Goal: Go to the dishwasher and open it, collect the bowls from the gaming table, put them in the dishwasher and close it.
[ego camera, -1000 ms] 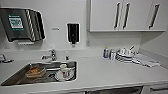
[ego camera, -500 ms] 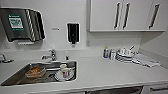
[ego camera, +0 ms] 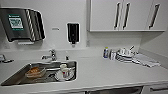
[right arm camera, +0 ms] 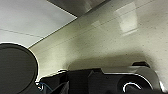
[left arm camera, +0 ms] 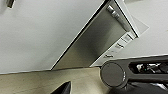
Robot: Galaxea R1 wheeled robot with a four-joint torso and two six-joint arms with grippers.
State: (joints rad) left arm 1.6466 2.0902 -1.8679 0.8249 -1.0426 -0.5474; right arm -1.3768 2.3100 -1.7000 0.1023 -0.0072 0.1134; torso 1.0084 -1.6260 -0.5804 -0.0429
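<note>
No legible writing | dishwasher (left arm camera: 95,42) front shut | hands' state: cannot tell

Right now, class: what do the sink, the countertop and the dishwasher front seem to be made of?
Sink: likely stainless steel, grey with a dull sheen. Countertop: smooth, pale, matte, perhaps laminate or solid surface; the look leaves it open. Dishwasher front: brushed metal, probably stainless steel, with soft streaky reflections.
</note>
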